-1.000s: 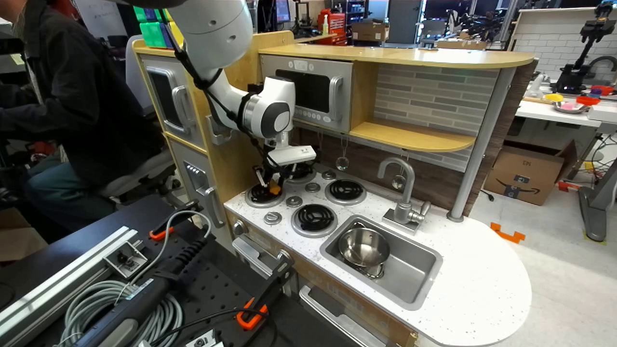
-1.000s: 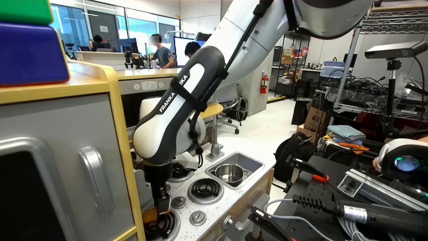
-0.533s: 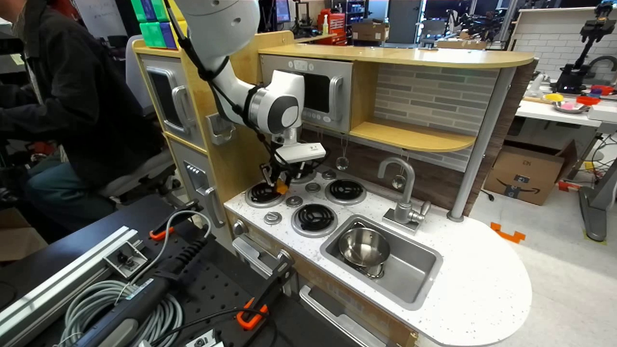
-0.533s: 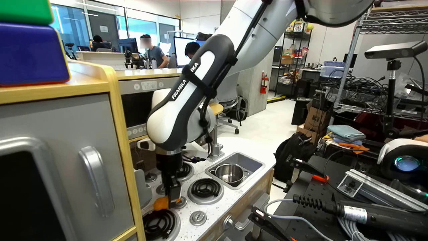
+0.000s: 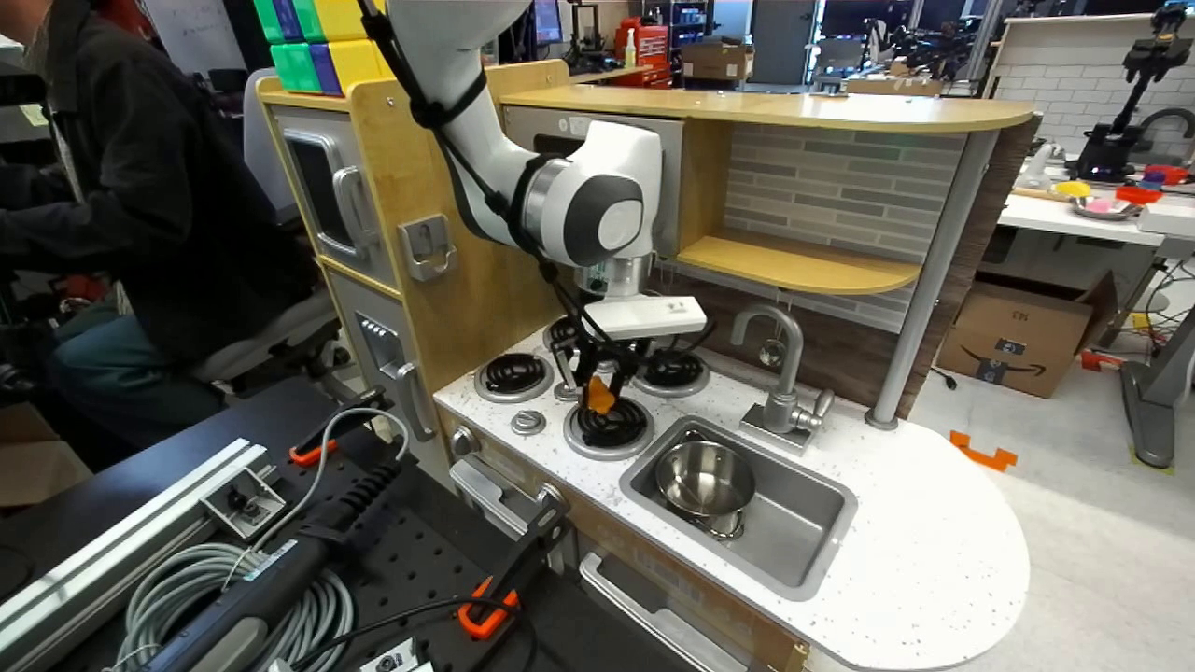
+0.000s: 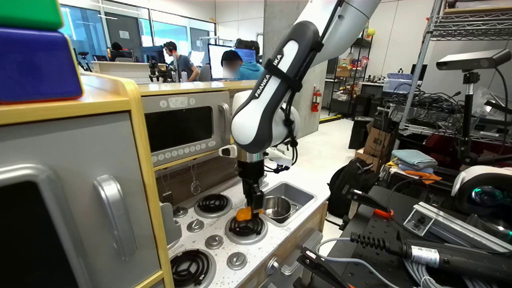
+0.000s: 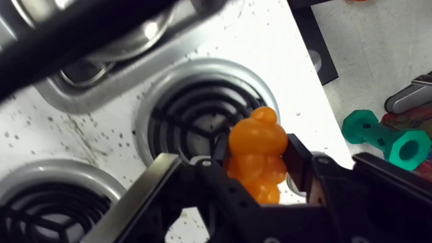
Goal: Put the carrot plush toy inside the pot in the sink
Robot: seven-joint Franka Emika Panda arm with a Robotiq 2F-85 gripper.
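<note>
In both exterior views I see the orange toy (image 5: 599,396) hanging over the burner (image 5: 612,432) beside the sink (image 5: 795,537), and the pot (image 5: 707,479) sitting inside that sink. In the wrist view, the hand (image 7: 258,150) pinches the toy from both sides.

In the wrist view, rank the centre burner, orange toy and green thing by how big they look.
Largest: centre burner, partly covered.
Next: orange toy and green thing, unranked: much alike in length, and the toy is nearer.
</note>
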